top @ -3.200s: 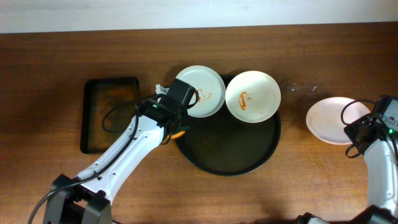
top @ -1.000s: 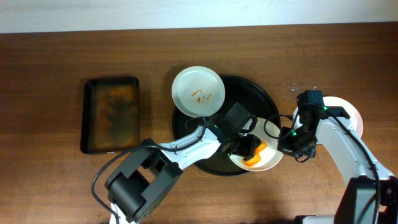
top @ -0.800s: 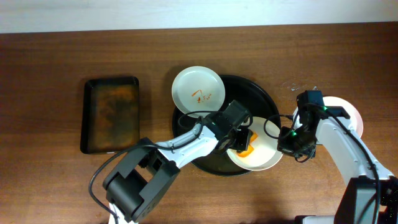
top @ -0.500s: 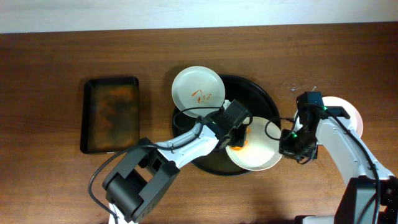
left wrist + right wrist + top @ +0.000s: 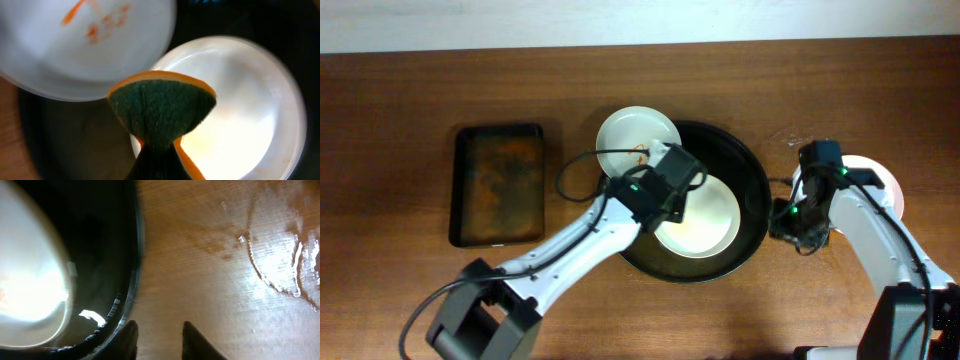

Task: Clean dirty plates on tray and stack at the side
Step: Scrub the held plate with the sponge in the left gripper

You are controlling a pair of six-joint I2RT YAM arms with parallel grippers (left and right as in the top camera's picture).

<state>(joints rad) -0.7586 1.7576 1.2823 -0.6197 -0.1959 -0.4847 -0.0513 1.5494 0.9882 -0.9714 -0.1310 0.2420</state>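
Left gripper (image 5: 670, 186) is clamped on an orange sponge (image 5: 162, 111) with a dark green scouring face. The sponge bulges out of the closed fingers and faces the camera in the left wrist view. It hangs over the round black tray (image 5: 744, 170). Whether it touches anything beneath cannot be told.

Just ahead of this gripper and to its left lies a white plate (image 5: 85, 45) with orange-red sauce smears. From overhead it overlaps the tray's rim and juts onto the wood. Ahead and to the right, inside the tray, lies a second white plate (image 5: 245, 115). It is glossy and shows only a faint warm tint near the sponge. The sponge covers this plate's near-left rim in the wrist view.

Right gripper (image 5: 157, 341) has its two fingers (image 5: 131, 339) apart and holds nothing. It sits above bare wood-grain tabletop (image 5: 200, 280), just outside the tray's rim, which curves past on its left. Wet streaks (image 5: 280, 255) shine on the wood ahead and to its right.

A third white plate (image 5: 882, 172) lies on the table behind the right arm, partly hidden by it. A rectangular dark-brown tray (image 5: 498, 185) sits well apart, far to the left gripper's left.
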